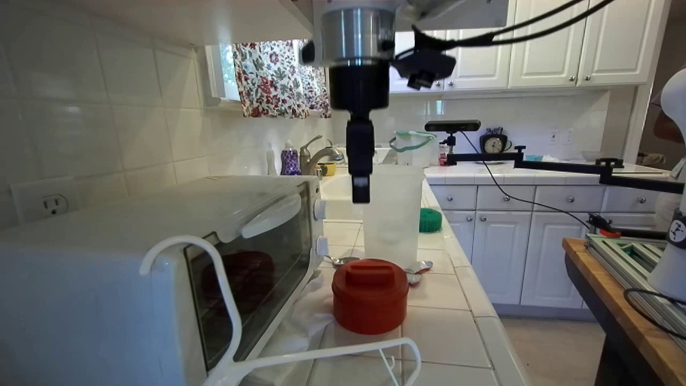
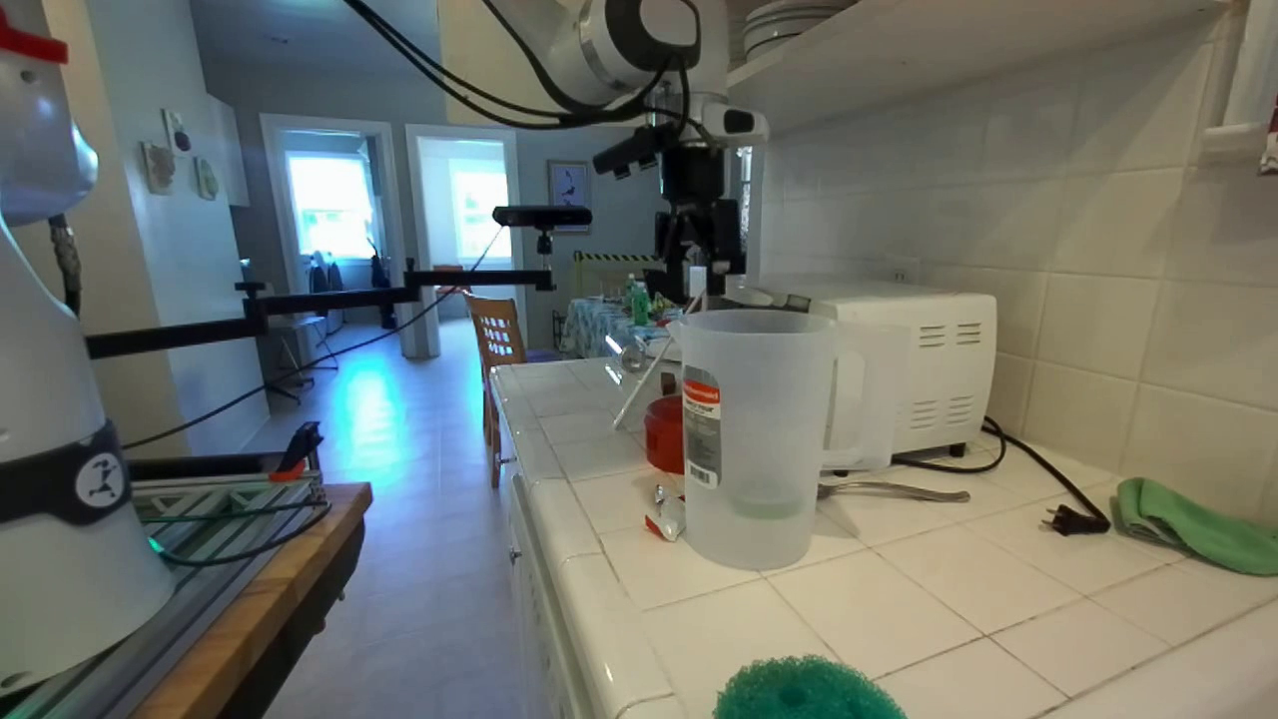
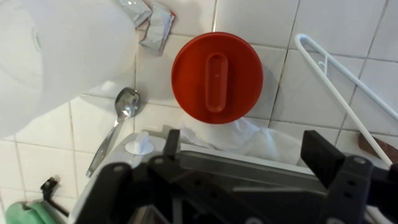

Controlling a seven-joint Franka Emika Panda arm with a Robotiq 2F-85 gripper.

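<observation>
We look at a robot gripper (image 3: 242, 144) hanging above a tiled kitchen counter (image 1: 445, 335); its two black fingers (image 3: 318, 158) stand wide apart, with nothing gripped between them. Below sits a round, lidded red container (image 1: 370, 303), upright on that counter and touched by neither finger. In the wrist view, we find it on the far side of the fingertips, slightly left of the midpoint between them. The long, raised handle (image 3: 216, 82) on its top runs near to far there, square to the left-right gap of the jaws, so the jaws face across its narrow width. In an exterior view the same handle runs left to right; around the container, we see a white toaster oven (image 1: 134, 236) on the left, a white clothes hanger (image 1: 321, 353) on the near side, and a cloudy plastic pitcher (image 1: 396, 220) on the far side.
</observation>
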